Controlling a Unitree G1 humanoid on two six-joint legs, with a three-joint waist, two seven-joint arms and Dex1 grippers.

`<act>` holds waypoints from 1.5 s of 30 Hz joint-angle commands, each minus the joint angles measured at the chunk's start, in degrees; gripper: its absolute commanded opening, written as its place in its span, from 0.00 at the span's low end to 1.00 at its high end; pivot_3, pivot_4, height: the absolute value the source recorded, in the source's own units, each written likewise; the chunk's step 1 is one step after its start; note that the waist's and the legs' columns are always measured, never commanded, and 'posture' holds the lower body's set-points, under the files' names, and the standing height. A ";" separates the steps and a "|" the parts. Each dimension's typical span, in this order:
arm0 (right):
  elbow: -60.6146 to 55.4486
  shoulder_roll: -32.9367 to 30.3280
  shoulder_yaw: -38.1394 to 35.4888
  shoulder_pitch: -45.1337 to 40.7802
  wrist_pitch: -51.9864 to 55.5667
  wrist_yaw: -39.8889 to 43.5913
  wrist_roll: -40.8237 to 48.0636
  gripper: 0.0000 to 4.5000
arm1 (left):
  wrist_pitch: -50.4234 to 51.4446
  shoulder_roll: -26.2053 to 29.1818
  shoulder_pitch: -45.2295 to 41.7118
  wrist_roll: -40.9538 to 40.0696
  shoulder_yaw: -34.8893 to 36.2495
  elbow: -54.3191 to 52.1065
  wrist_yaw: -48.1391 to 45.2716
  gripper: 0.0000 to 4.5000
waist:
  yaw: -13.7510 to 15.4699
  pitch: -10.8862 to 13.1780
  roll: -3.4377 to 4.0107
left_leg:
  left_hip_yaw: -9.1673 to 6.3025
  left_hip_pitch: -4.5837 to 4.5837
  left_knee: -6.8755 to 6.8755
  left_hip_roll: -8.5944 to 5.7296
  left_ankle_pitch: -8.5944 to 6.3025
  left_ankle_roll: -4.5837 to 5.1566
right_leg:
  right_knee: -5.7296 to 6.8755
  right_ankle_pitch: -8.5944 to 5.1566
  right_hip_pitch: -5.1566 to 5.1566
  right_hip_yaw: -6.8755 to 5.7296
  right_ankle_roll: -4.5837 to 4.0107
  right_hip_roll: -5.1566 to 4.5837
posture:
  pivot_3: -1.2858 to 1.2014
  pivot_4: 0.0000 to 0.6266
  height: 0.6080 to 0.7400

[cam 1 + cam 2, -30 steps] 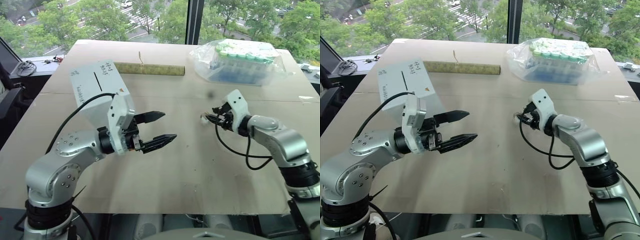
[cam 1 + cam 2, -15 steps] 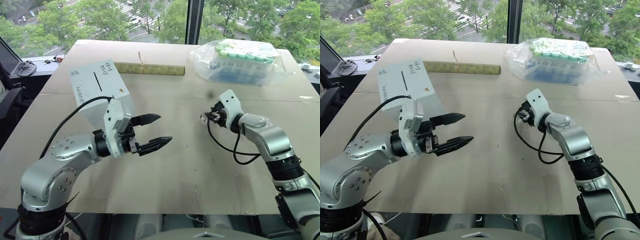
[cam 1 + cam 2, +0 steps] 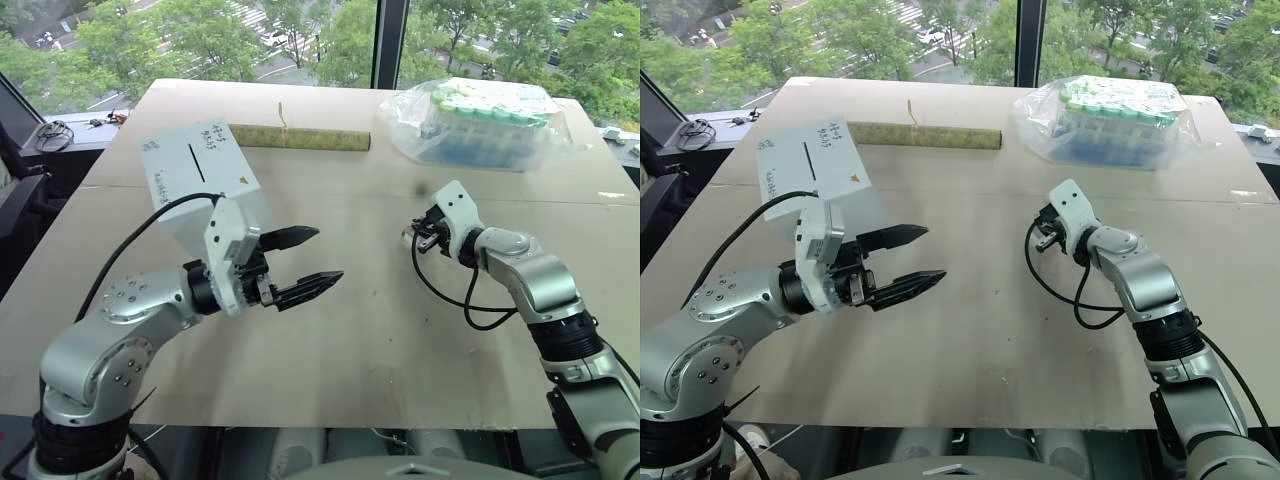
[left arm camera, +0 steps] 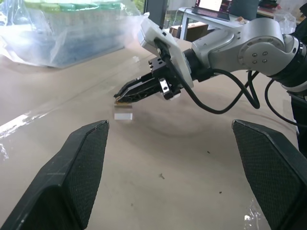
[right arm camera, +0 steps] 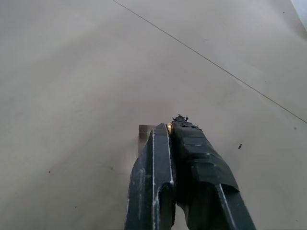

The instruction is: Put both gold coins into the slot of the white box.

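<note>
Though tiny, gold coin [image 5: 169,126] between right fingers [image 5: 158,163]

Matt tan table [image 3: 380,330], glossy clear plastic bag [image 3: 480,125], matt paper-like white box [image 3: 195,180].

Right gripper [image 4: 118,97] closed, tips pinching gold fleck just above small clear plastic piece [image 4: 123,115] on table [image 4: 192,158]. 2 black left fingers [image 4: 72,172] spread wide. Bag of green-capped tubes [image 4: 67,28] near far edge.

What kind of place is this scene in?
Probably an upper-floor lab or office: a large window overlooks treetops and a street, and a clear plastic bag of green-capped tubes lies on the big beige table.
</note>
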 commanded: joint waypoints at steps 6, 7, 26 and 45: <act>-3.27 0.59 -7.16 -1.46 2.52 0.97 4.16 0.01 | 1.45 -0.39 -2.20 -3.38 -0.24 1.67 3.04 0.93 | -0.02 0.00 0.00 | -0.01 -0.01 0.00 0.00 0.00 0.00 | 0.00 0.00 0.00 0.00 0.01 0.00 | 0.52 0.24 1.00; -3.53 0.78 -8.06 -1.55 3.08 0.93 4.95 0.01 | 1.83 -0.52 -2.51 -4.07 -0.07 1.99 3.53 0.93 | -0.02 0.00 0.00 | -0.01 -0.01 0.00 0.01 0.00 0.00 | 0.00 0.01 0.00 0.00 0.01 0.00 | 0.52 0.24 1.00; -25.41 -3.21 -29.42 -3.73 25.99 5.69 53.30 0.00 | 11.65 -2.56 -22.28 -20.28 -5.08 16.84 -1.69 0.47 | 0.14 0.04 0.06 | -0.05 -0.02 -0.03 -0.02 0.00 0.01 | -0.01 0.04 0.03 -0.06 0.08 0.00 | 0.52 0.24 1.00; -29.03 -11.43 -25.58 -3.20 20.52 -2.00 69.81 0.00 | 13.72 -4.75 -32.08 -15.57 -11.92 24.14 -15.48 0.47 | -1.06 0.05 0.06 | -0.05 -0.04 -0.05 -0.02 0.00 0.01 | -0.02 0.00 0.00 -0.03 0.04 0.01 | 0.52 0.24 1.00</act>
